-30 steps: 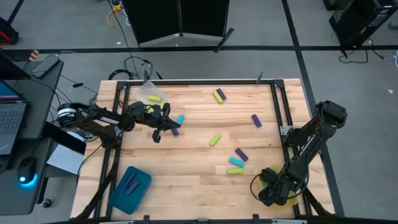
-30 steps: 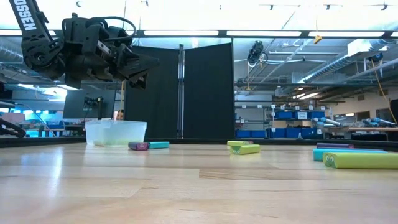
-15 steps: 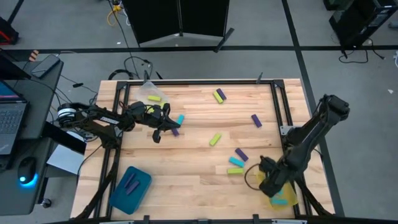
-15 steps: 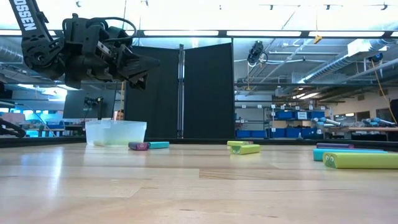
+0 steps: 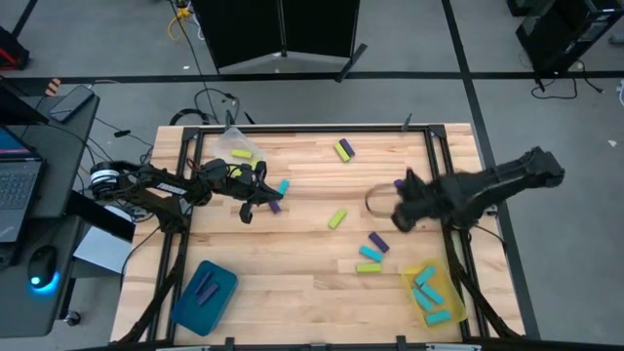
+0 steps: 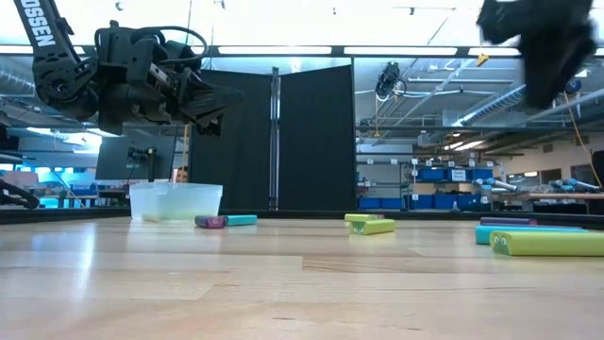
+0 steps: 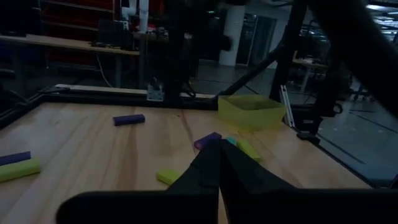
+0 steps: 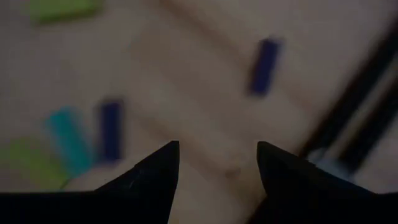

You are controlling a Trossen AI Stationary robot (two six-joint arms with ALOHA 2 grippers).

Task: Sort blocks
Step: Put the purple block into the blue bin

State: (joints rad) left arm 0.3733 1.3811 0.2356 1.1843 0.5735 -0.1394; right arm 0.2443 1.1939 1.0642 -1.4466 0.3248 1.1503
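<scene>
While the left gripper [image 5: 255, 202] hangs above the table's [image 5: 302, 292] left half with its fingers pressed together on nothing, the right gripper [image 5: 398, 208] hovers over the right half, fingers spread and empty. Just beside it lies a purple block [image 5: 402, 189]; nearer the front sit a purple [image 5: 378, 242], a cyan [image 5: 370, 253] and a yellow-green block [image 5: 369, 267] close together. Cyan blocks [image 5: 429, 292] rest in the yellow tray [image 5: 413, 273] at the near right corner. What look like purple blocks [image 5: 206, 287] lie in the teal tray [image 5: 185, 308] at the near left.
</scene>
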